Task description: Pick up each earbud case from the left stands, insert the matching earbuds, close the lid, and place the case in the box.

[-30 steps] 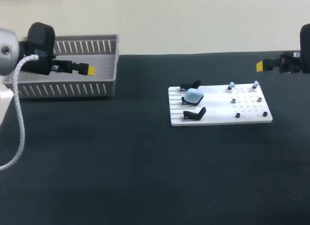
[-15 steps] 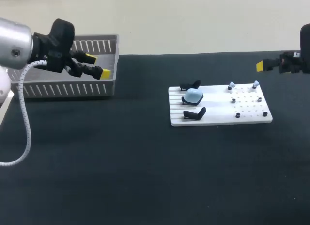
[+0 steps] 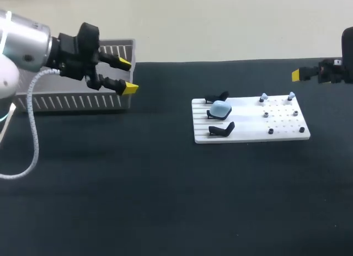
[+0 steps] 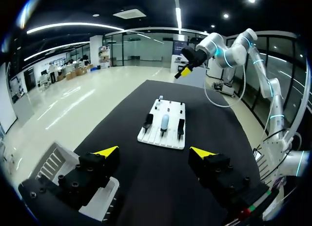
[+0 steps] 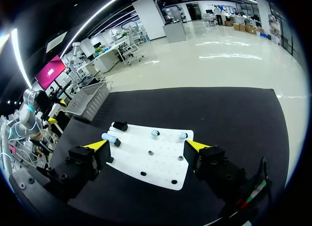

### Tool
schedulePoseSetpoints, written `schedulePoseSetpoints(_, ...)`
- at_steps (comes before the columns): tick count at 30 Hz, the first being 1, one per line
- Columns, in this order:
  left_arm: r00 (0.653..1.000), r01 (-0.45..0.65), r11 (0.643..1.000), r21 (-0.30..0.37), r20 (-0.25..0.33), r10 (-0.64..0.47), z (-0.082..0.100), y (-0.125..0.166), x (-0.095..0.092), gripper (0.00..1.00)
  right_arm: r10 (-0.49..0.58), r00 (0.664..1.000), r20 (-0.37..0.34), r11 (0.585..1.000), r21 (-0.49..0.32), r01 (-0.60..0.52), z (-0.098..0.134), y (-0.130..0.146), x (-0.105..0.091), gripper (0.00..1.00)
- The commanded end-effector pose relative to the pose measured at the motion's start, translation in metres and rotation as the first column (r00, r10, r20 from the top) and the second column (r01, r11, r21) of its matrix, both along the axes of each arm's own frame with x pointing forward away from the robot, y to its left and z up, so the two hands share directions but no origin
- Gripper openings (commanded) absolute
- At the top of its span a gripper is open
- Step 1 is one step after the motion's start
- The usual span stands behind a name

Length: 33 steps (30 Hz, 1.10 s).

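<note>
Black table (image 3: 165, 201); blue case (image 3: 220, 108) on middle stand (image 3: 211, 113) of tray (image 3: 287, 136); left gripper (image 3: 128, 75) spread, empty, near box (image 3: 71, 101); right gripper (image 5: 147, 145) spread too. Risk: off-centre approach could tip case off stand

A black worktop (image 3: 165, 201) carries two things directly. A grey slatted box (image 3: 71, 103) stands on it near the far edge, beneath and just beside the left jaws. A white board (image 3: 248, 133) lies flat on it, well apart from the box. The board is ahead of the left jaws, in line with the gap between them. It also lies close ahead of the right jaws, with the box far beyond it.
</note>
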<state>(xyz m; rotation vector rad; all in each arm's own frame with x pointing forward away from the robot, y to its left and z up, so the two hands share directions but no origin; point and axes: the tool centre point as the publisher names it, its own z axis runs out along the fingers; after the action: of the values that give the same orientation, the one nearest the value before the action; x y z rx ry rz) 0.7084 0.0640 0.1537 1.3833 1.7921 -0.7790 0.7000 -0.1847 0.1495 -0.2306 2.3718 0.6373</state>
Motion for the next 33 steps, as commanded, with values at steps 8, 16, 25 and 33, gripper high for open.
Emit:
schedulePoseSetpoints(8, 0.999, 0.033, 0.999, 0.000, -0.024, -0.033, -0.002, -0.004, 0.008, 1.00, -0.001, 1.000, 0.000, 1.000, -0.002, 0.001, 0.000, 0.000, 0.000, 1.00)
schedulePoseSetpoints(16, 0.999, 0.033, 0.999, 0.000, -0.024, -0.033, -0.002, -0.004, 0.008, 1.00, -0.001, 1.000, 0.000, 1.000, -0.002, 0.001, 0.000, 0.000, 0.000, 1.00)
schedulePoseSetpoints(25, 0.999, 0.033, 0.999, 0.000, -0.024, -0.033, -0.002, -0.004, 0.008, 1.00, -0.001, 1.000, 0.000, 1.000, -0.002, 0.001, 0.000, 0.000, 0.000, 1.00)
schedulePoseSetpoints(33, 0.991, 0.137, 0.991, 0.009, 0.010, -0.137, -0.003, -0.021, 0.023, 1.00, -0.001, 1.000, 0.000, 1.000, -0.002, 0.001, 0.000, 0.000, 0.000, 1.00)
